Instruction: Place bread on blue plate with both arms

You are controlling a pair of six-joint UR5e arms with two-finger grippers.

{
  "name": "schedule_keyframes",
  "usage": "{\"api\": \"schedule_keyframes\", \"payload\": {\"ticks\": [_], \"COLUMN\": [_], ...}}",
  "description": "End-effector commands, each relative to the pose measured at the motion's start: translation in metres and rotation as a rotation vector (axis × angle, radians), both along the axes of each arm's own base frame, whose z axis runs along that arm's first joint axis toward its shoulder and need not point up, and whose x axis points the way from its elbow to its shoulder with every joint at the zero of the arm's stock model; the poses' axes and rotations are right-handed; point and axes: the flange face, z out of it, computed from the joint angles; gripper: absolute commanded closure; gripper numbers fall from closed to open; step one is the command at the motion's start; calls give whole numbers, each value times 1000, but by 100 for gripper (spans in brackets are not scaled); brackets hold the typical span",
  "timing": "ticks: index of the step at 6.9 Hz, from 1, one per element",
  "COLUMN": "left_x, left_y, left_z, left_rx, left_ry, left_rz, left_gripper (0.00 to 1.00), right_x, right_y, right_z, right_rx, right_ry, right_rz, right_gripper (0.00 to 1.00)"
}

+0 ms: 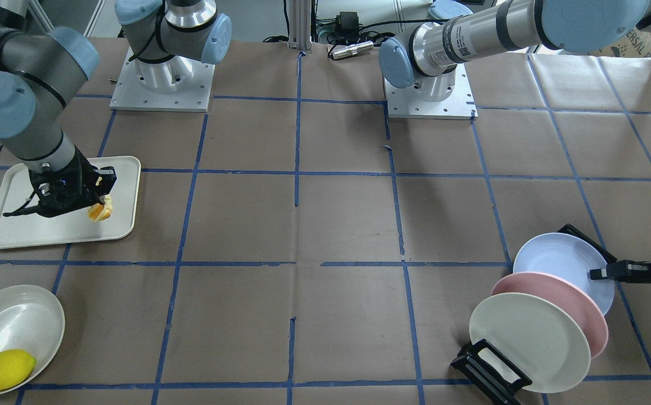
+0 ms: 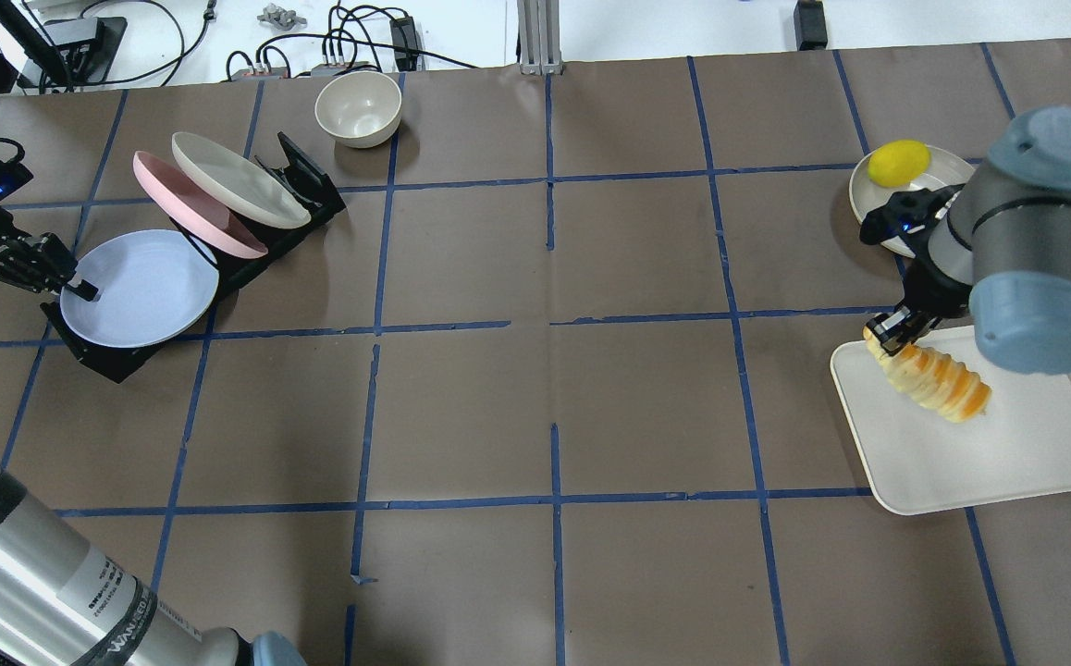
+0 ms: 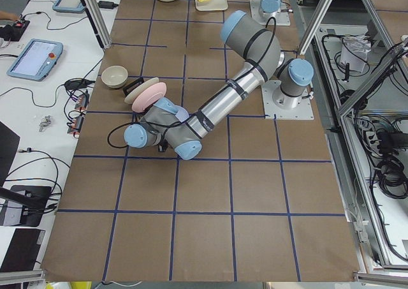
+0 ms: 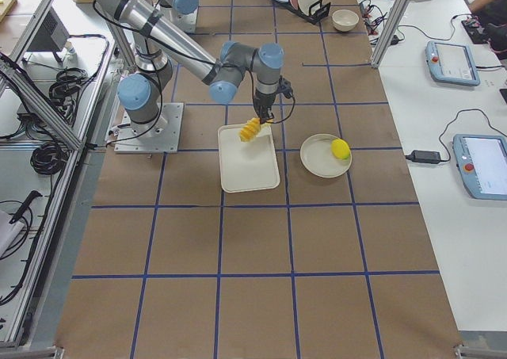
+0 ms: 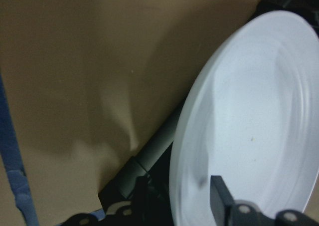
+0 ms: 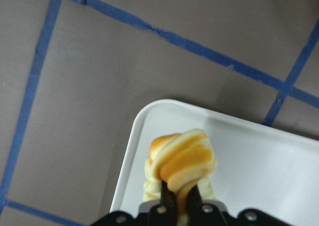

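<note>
The bread (image 2: 938,379), a twisted roll with orange and cream stripes, hangs tilted from my right gripper (image 2: 887,335), which is shut on its upper end. Its lower end is over the white tray (image 2: 1007,453). The right wrist view shows both fingers pinching the bread (image 6: 182,158). The blue plate (image 2: 142,289) leans in the front slot of a black rack (image 2: 110,361). My left gripper (image 2: 78,287) is at the plate's outer rim, one finger on its face and the other behind it, closing on the blue plate (image 5: 254,116).
A pink plate (image 2: 175,199) and a cream plate (image 2: 240,190) lean in the same rack behind the blue one. A yellow lemon (image 2: 899,162) lies in a shallow dish (image 1: 16,315) beside the tray. A small bowl (image 2: 358,108) stands at the table's far edge.
</note>
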Motion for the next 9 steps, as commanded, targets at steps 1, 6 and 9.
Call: {"api": "schedule_keyframes", "payload": {"ticks": [1,6,9], "left_x": [3,24,3], "left_y": [-4,10,56], "left_z": [13,59,127], "left_rx": [-19,-7,40], "left_ry": [-18,-84,-72], "left_rz": [-1,-40,-54], "left_gripper": [89,89,90], "right_x": [15,199,205], "right_y": [-7,29,31], "right_z": [105,196,191], "right_rx": [87,96,103], "right_ry": [-10,20,16], "right_rz": [-46,-221,-202], "right_gripper": [89,89,88]}}
